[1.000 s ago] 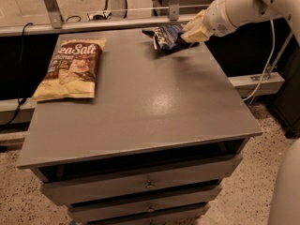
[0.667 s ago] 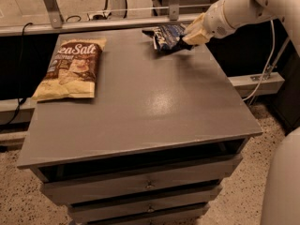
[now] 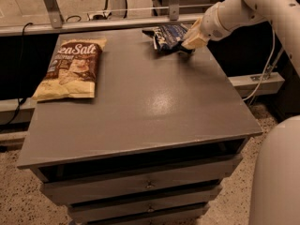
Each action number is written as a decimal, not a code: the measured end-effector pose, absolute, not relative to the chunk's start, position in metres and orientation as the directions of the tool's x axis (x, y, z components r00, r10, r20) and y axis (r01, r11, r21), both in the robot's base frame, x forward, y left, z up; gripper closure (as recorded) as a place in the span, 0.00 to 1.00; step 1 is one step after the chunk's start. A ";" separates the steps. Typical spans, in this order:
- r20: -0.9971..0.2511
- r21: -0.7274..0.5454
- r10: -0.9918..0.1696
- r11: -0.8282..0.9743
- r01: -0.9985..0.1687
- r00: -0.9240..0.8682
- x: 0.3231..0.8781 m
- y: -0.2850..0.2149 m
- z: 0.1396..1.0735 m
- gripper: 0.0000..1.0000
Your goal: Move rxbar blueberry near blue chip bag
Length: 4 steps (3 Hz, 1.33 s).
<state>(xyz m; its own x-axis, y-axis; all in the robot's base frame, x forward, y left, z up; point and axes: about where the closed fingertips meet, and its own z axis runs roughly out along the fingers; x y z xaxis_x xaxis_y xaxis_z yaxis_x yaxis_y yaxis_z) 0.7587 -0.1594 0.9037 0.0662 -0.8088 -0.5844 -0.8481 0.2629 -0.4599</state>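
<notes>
The blue chip bag (image 3: 166,35), dark blue and wrinkly with white lettering, lies at the back right of the grey table (image 3: 140,102). My gripper (image 3: 189,43) comes in from the right on the white arm and sits low at the bag's right edge, touching or almost touching it. A small dark shape shows just under the gripper tip. I cannot tell whether this is the rxbar blueberry. The bar does not show clearly anywhere else.
A big yellow-and-brown "Sea Salt" bag (image 3: 71,68) lies at the table's left. The table has drawers (image 3: 147,184) below its front edge. A metal rail (image 3: 117,22) runs behind the table. The robot's white body (image 3: 276,172) is at the bottom right.
My gripper has come down a little toward the table beside the blue chip bag. The two bags have not moved.
</notes>
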 end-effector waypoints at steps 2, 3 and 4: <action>-0.557 -0.456 -0.830 0.261 -0.851 0.044 0.763 -0.160 0.889 0.00; -0.560 -0.448 -0.828 0.276 -0.850 0.027 0.759 -0.162 0.889 0.00; -0.599 -0.425 -0.800 0.332 -0.842 -0.013 0.746 -0.175 0.906 0.00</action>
<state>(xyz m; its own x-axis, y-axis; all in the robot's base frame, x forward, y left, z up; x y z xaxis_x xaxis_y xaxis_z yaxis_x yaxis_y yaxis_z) 0.7459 -0.1748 0.9056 -0.0127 -0.8005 -0.5993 -0.8423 0.3316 -0.4250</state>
